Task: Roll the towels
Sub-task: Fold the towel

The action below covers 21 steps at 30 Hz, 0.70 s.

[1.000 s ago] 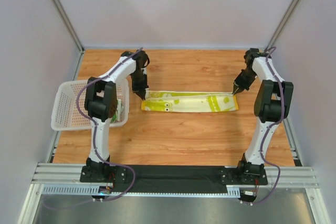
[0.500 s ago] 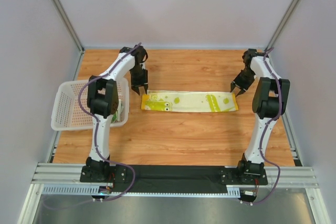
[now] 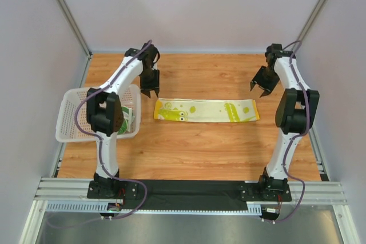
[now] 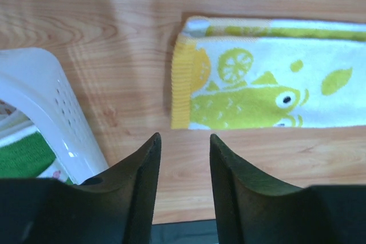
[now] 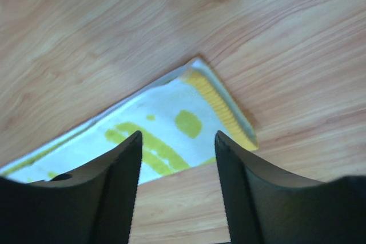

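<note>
- The white mesh basket (image 3: 74, 121) is seen at the 9 o'clock side of the wooden table (image 3: 200, 152) in the top view, with the left arm's elbow overlapping its right rim.
- A green towel (image 4: 26, 155) is held inside the basket, against its right wall; only a small patch of green and white cloth can be made out, so its fold cannot be told.
- The left gripper (image 3: 149, 92) is found at about 11 o'clock of the flat towel's left end, just off the cloth and apart from it. Its jaws are spread, with bare wood shown between them in the left wrist view, the basket's corner at 8 o'clock and the towel's yellow hem at 12 o'clock.
- The lime-yellow towel (image 3: 206, 110) is laid flat at the middle of the table as a long narrow strip running from 9 to 3 o'clock. Lemon and fish prints are seen at its left end, and a yellow band edges each short end.
- The right gripper (image 3: 258, 90) is placed at about 12 o'clock of the towel's right end, apart from it. Its jaws are spread wide, and the towel's right corner is framed between them in the right wrist view.
</note>
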Each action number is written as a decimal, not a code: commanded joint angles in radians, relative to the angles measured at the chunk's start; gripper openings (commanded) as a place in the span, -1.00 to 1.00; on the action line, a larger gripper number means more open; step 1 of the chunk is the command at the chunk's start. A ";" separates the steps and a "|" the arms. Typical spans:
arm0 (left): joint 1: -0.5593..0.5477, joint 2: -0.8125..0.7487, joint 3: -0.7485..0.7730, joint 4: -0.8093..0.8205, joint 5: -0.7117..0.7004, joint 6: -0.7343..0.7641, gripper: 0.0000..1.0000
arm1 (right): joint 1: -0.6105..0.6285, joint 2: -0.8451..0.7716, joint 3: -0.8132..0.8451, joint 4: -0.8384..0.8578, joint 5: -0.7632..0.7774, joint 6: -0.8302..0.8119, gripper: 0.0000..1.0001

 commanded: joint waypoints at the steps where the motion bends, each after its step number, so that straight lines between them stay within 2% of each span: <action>1: -0.084 -0.106 -0.068 0.048 0.005 0.034 -0.13 | 0.071 -0.159 -0.065 0.089 -0.127 -0.085 -0.01; 2: -0.101 -0.126 -0.121 0.063 0.016 0.034 -0.19 | 0.118 -0.179 -0.099 0.113 -0.173 -0.096 -0.07; 4: -0.141 -0.148 -0.201 0.117 0.051 0.021 -0.27 | 0.172 -0.210 -0.185 0.179 -0.366 -0.121 -0.35; 5: -0.151 -0.152 -0.223 0.132 0.063 0.021 -0.31 | 0.173 -0.212 -0.211 0.198 -0.367 -0.121 -0.53; 7: -0.167 -0.148 -0.260 0.161 0.089 0.011 -0.37 | 0.209 -0.201 -0.287 0.253 -0.482 -0.106 -0.83; 9: -0.168 -0.136 -0.307 0.187 0.102 0.009 -0.43 | 0.232 -0.181 -0.334 0.288 -0.574 -0.087 -0.97; 12: -0.168 -0.111 -0.359 0.221 0.099 0.014 -0.49 | 0.255 -0.131 -0.375 0.327 -0.636 -0.079 -0.99; 21: -0.167 -0.060 -0.401 0.258 0.040 0.006 -0.53 | 0.262 -0.095 -0.368 0.278 -0.637 -0.132 -0.99</action>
